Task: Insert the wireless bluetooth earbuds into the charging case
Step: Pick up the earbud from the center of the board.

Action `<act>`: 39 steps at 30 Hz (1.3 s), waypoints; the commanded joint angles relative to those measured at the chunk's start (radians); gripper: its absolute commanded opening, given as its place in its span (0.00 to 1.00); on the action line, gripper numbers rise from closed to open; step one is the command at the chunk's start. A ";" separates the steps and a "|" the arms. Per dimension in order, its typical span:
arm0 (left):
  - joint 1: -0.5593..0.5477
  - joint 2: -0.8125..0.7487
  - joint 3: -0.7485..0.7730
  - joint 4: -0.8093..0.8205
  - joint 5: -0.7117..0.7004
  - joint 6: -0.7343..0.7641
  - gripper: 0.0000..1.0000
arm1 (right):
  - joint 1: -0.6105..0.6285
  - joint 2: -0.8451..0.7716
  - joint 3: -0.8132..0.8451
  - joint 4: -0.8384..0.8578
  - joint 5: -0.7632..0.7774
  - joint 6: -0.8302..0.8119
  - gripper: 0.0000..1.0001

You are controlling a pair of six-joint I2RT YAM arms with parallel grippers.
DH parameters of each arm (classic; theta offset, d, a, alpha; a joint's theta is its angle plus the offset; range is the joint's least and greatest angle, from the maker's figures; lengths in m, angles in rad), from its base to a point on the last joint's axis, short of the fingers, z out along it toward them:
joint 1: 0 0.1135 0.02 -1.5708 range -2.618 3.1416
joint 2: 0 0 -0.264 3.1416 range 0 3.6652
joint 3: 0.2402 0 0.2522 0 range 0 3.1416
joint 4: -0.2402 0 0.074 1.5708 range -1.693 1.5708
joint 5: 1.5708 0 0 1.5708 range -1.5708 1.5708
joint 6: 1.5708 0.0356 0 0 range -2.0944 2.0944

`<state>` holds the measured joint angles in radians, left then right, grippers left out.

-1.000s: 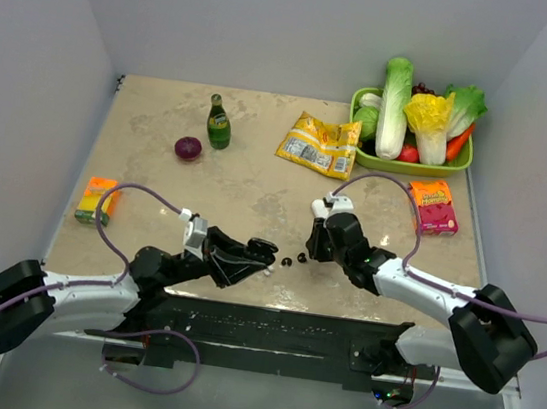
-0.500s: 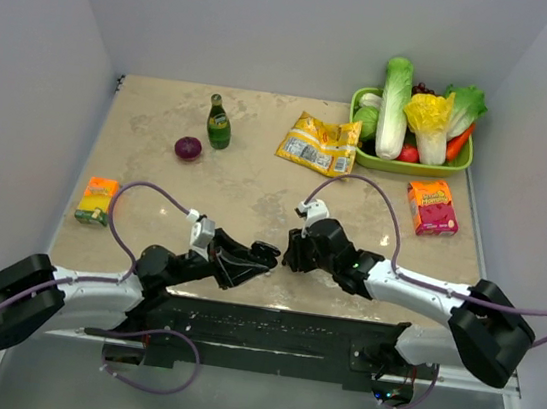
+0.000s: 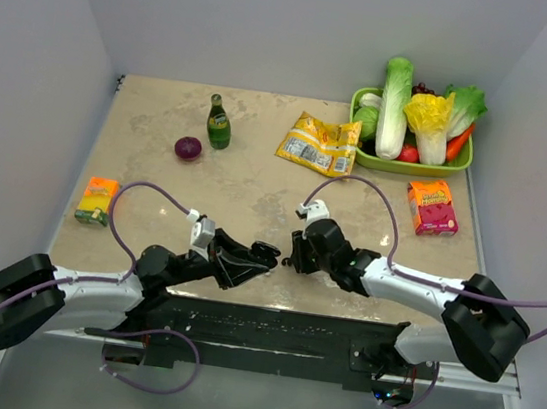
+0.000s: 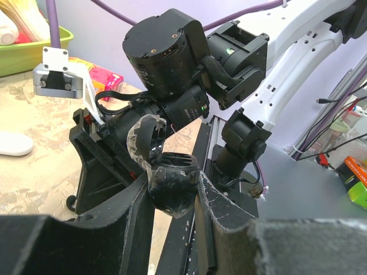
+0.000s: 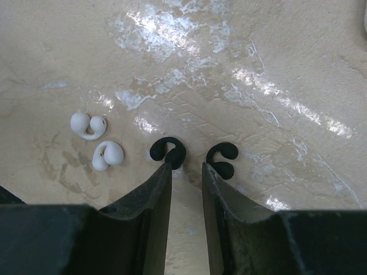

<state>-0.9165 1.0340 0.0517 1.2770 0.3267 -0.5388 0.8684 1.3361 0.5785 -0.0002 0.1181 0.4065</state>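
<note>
**Right wrist view.** The right claw [image 5: 186,167] is hanging low over the beige marbled table [image 5: 275,51]. Its two dark fingers are standing narrowly apart and pinching nothing, with bare table showing in the gap. The tips are sitting close to two small black hook-shaped earbuds [image 5: 222,159], one right at the left finger's tip and reaching into the gap, the other just outside the right finger, so neither is lying fully within the jaws. A pair of glossy white hook-shaped plastic earbuds [image 5: 108,156] is lying close together on the table toward the left of this view, apart from the fingers.

**Left wrist view.** The left claw [image 4: 172,192] is pinching a small round black case [image 4: 175,167] from both sides. The case's hinged lid [image 4: 140,134] is swung up, presumably so that the open cavity is facing the partner arm for loading; its interior is not visible. A smooth white oval pebble-shaped case [image 4: 12,143], appearing closed, is lying untouched on the table beyond.

**Reading.** The arrangement suggests that the black set is being served first. The right claw would need shifting sideways to straddle one earbud before closing.
</note>
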 commanded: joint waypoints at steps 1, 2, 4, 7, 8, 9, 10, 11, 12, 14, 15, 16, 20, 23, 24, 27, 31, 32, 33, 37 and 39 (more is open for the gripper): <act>0.002 0.004 -0.285 0.509 0.003 0.011 0.00 | -0.017 0.017 0.035 -0.012 0.022 0.029 0.31; 0.002 0.009 -0.286 0.513 0.003 0.010 0.00 | -0.023 0.023 0.029 -0.008 0.015 0.034 0.31; 0.002 0.014 -0.288 0.524 0.006 0.008 0.00 | -0.028 0.023 0.027 -0.004 0.017 0.040 0.31; 0.002 0.017 -0.289 0.525 0.006 0.008 0.00 | -0.040 0.035 0.034 -0.003 0.018 0.041 0.32; 0.002 0.017 -0.291 0.527 0.006 0.008 0.00 | -0.045 0.043 0.038 -0.004 0.021 0.040 0.32; 0.002 0.015 -0.291 0.527 0.006 0.008 0.00 | -0.048 0.044 0.040 -0.004 0.022 0.040 0.32; 0.002 0.015 -0.293 0.528 0.006 0.008 0.00 | -0.051 0.046 0.041 -0.004 0.020 0.038 0.32; 0.002 0.015 -0.294 0.530 0.006 0.008 0.00 | -0.051 0.046 0.041 -0.004 0.022 0.040 0.32; 0.002 0.015 -0.294 0.530 0.005 0.010 0.00 | -0.051 0.048 0.043 -0.004 0.026 0.040 0.33; 0.002 0.014 -0.296 0.529 0.003 0.011 0.00 | -0.057 0.055 0.046 -0.007 0.025 0.038 0.34; 0.002 0.014 -0.297 0.527 0.003 0.011 0.00 | -0.060 0.063 0.047 -0.012 0.022 0.038 0.34; 0.002 0.015 -0.296 0.525 0.003 0.013 0.00 | -0.062 0.066 0.049 -0.014 0.023 0.040 0.34; 0.002 0.020 -0.296 0.527 0.003 0.013 0.00 | -0.066 0.071 0.057 -0.024 0.023 0.040 0.34; 0.002 0.017 -0.297 0.525 0.005 0.013 0.00 | -0.066 0.064 0.067 -0.055 0.041 0.037 0.34; 0.002 0.017 -0.297 0.524 0.003 0.014 0.00 | -0.066 0.058 0.070 -0.069 0.048 0.037 0.34; 0.002 0.017 -0.296 0.521 0.000 0.017 0.00 | -0.066 0.043 0.072 -0.092 0.069 0.028 0.33; 0.002 0.034 -0.294 0.530 0.003 0.016 0.00 | -0.066 0.051 0.081 -0.110 0.078 0.023 0.33; 0.002 0.037 -0.294 0.538 0.005 0.016 0.00 | -0.066 0.048 0.080 -0.112 0.081 0.025 0.33; 0.001 0.038 -0.294 0.539 0.005 0.014 0.00 | -0.066 0.049 0.080 -0.115 0.084 0.026 0.33; 0.001 0.046 -0.296 0.542 0.008 0.013 0.00 | -0.066 0.044 0.080 -0.121 0.091 0.031 0.31; 0.001 0.044 -0.296 0.544 0.008 0.013 0.00 | -0.066 0.043 0.078 -0.121 0.097 0.034 0.27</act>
<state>-0.9165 1.0767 0.0517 1.2766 0.3271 -0.5385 0.8047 1.4014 0.6285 -0.0906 0.1814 0.4343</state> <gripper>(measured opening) 0.348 0.296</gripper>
